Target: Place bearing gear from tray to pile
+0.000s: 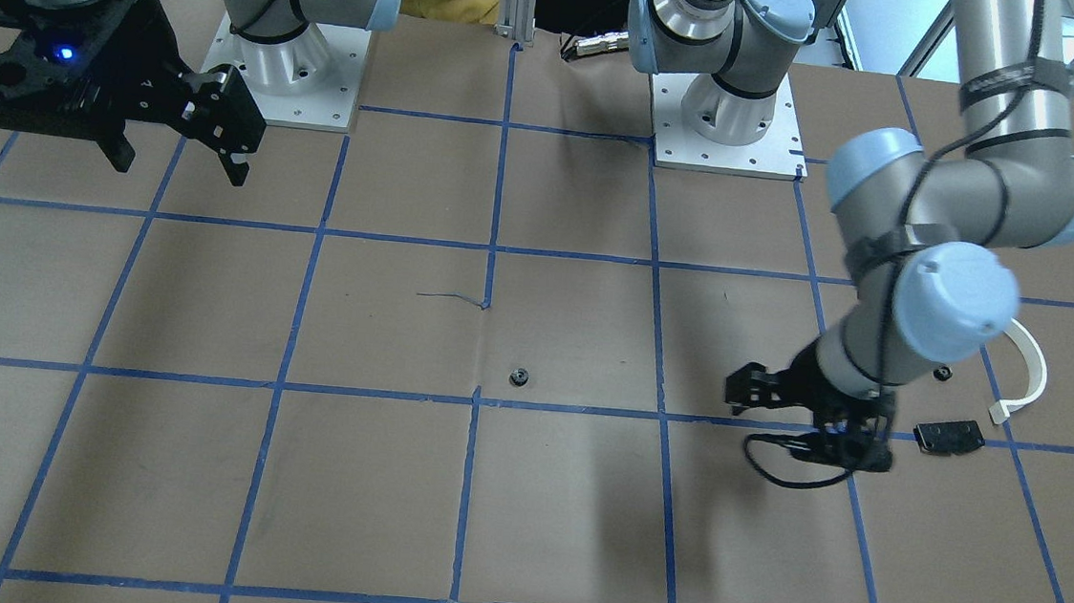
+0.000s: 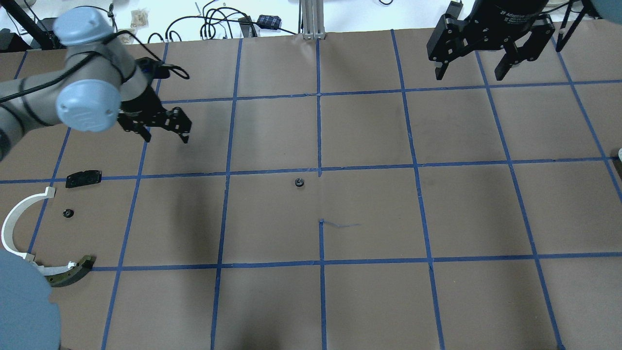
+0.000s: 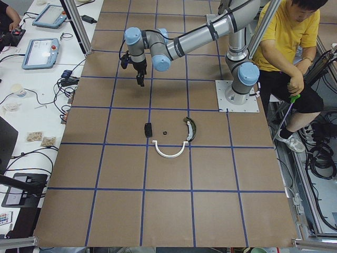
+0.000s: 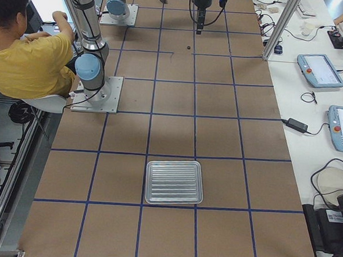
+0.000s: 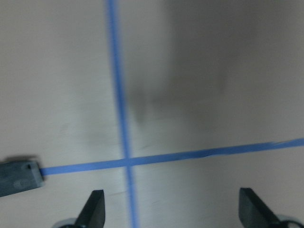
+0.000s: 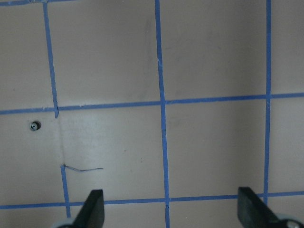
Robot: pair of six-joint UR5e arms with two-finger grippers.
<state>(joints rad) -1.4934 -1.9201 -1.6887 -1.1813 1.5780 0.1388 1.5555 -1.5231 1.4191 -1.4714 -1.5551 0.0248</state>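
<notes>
A small black bearing gear [image 2: 299, 182] lies alone mid-tabletop [image 2: 369, 301], well apart from the pile [image 2: 68, 213] and the metal tray [image 4: 174, 181]. The left arm's fingers [image 2: 185, 136] hang spread and empty near the pile; the right arm's fingers [image 2: 501, 68] are likewise spread.

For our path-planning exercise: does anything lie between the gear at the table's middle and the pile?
Nothing visible does. Only bare table with tape lines lies between the gear and the pile. The left tool, open, hangs beyond that line, on the side away from the robot.
</notes>
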